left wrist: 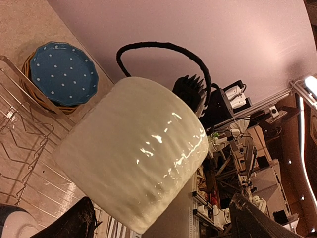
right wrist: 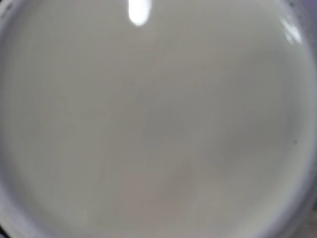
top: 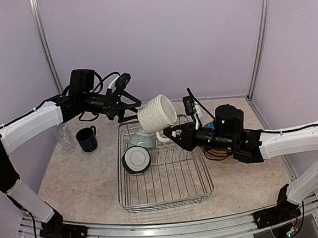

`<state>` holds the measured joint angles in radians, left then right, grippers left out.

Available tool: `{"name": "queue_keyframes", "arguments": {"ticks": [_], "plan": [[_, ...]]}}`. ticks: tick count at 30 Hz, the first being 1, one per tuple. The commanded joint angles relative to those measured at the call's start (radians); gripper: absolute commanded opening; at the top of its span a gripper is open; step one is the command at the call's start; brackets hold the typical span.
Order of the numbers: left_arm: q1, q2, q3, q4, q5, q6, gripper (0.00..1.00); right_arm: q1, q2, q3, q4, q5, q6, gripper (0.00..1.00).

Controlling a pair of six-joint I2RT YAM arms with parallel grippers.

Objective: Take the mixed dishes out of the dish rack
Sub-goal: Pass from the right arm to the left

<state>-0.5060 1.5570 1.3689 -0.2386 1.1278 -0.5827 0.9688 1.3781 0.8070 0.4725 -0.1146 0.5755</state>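
Cream mug [right wrist: 158,119] fills the right wrist view, pinched by right fingers [top: 170,133] over dish rack [top: 197,188]. Left fingers [left wrist: 74,224] spread wide at its 9 o'clock.

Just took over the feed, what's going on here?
The right gripper holds the cream mug above the dish rack, jaws shut at its handle. The left gripper sits beside the mug with jaws open, gripping nothing. Two bowls lie in the rack; a navy mug and a glass stand on the table left of it.
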Motion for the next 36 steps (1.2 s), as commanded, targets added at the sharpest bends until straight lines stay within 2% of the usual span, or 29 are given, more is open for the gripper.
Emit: {"name": "queue_keyframes", "arguments": {"ticks": [1, 6, 14, 21, 31, 33, 36], "plan": [[-0.009, 0.0, -0.053, 0.227, 0.123, -0.132, 0.87, -0.001, 0.01, 0.035, 0.311, -0.047, 0.025, 0.0], [-0.032, 0.01, -0.071, 0.321, 0.155, -0.192, 0.79, -0.001, 0.06, 0.044, 0.422, -0.068, 0.049, 0.0], [-0.032, 0.012, -0.152, 0.65, 0.205, -0.433, 0.6, -0.001, 0.139, -0.002, 0.667, -0.064, 0.095, 0.0], [-0.032, 0.04, -0.176, 0.825, 0.225, -0.569, 0.48, 0.001, 0.227, 0.027, 0.75, -0.074, 0.11, 0.0], [-0.018, 0.054, -0.179, 0.862, 0.219, -0.6, 0.29, 0.006, 0.302, 0.061, 0.785, -0.076, 0.129, 0.0], [-0.012, 0.054, -0.179, 0.863, 0.216, -0.6, 0.23, 0.006, 0.309, 0.069, 0.784, -0.076, 0.129, 0.0], [-0.006, 0.052, -0.179, 0.858, 0.211, -0.595, 0.08, 0.008, 0.313, 0.075, 0.781, -0.074, 0.132, 0.0]]}}
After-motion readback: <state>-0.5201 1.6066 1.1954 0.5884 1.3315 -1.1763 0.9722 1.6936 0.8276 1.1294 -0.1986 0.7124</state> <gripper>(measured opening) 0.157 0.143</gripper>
